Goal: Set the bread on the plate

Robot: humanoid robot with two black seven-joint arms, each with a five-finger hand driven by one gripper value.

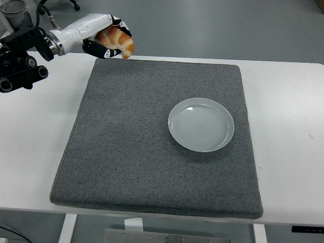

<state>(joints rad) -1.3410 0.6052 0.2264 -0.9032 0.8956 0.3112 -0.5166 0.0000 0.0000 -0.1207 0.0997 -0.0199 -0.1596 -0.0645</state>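
Note:
My left hand [107, 39] is raised high over the far left corner of the grey mat [126, 152], its white and black fingers curled around a golden-brown croissant [117, 40]. The croissant hangs in the air, one tip pointing down to the right. A pale grey-green plate [201, 124] lies on the mat, right of centre, with nothing on it. The hand is well to the left of the plate and farther back. My right arm does not show.
The grey mat covers most of the white table [288, 101]. A dark bin [14, 10] stands on the floor at the top left, beyond the table.

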